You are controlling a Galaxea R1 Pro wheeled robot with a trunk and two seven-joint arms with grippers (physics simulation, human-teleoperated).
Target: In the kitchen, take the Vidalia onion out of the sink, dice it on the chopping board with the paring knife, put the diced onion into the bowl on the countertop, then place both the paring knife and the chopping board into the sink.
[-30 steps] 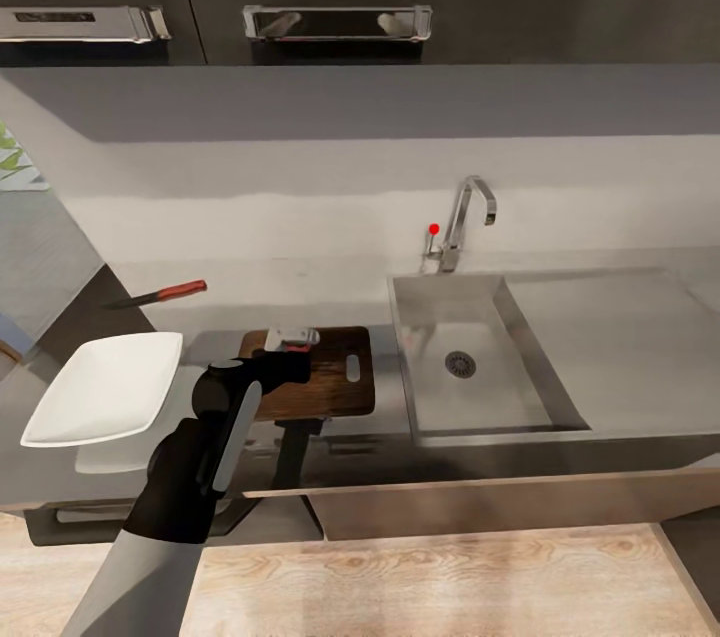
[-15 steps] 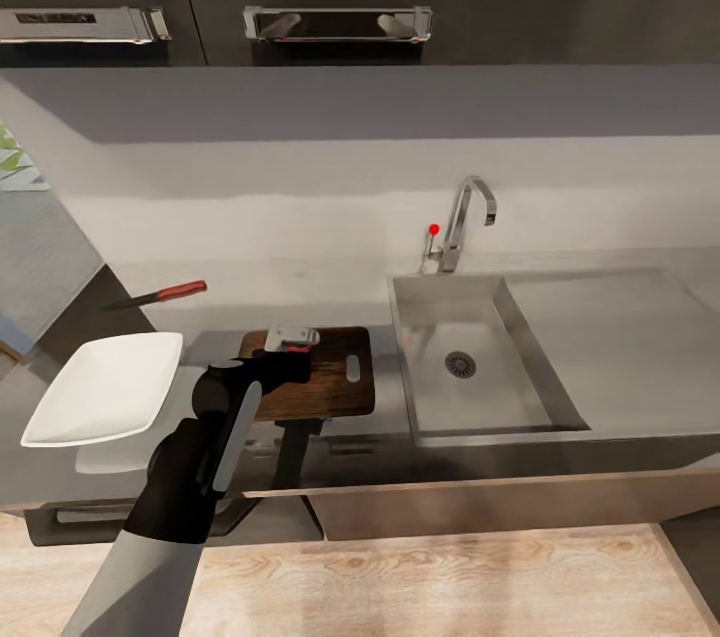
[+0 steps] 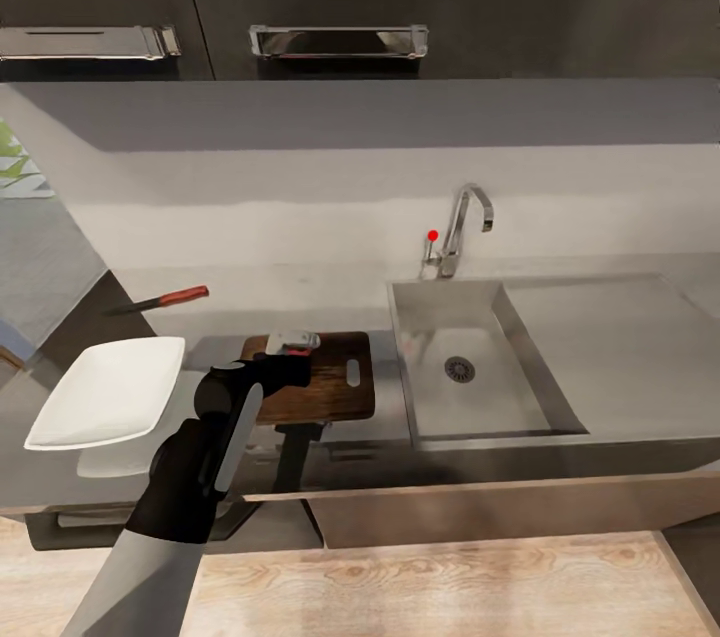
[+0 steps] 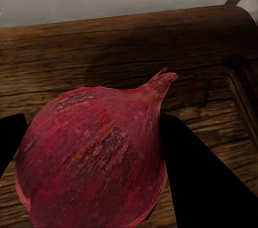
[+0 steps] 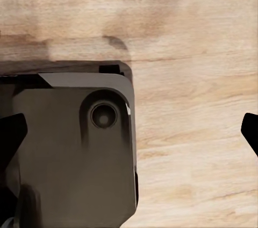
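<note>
Your left gripper [image 4: 97,185] pinches the Vidalia onion [image 4: 94,155], red-skinned here, between both fingers [image 4: 199,174] over the chopping board [image 3: 335,387]. Your right gripper's fingers [image 5: 11,131] stand spread above the floor [image 5: 188,34].

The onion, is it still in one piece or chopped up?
One piece. The onion looks whole, dark red skin and pointed tip intact, between the left gripper's fingers over the chopping board.

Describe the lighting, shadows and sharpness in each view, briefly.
Head view: soft, even light; the upper cabinets cast a broad grey shadow band on the wall, and the smooth grey countertop reflects faintly. Left wrist view: the dark red pointed onion is sharp, shadowing the dark brown wooden chopping board. Right wrist view: evenly lit, slightly soft.
</note>
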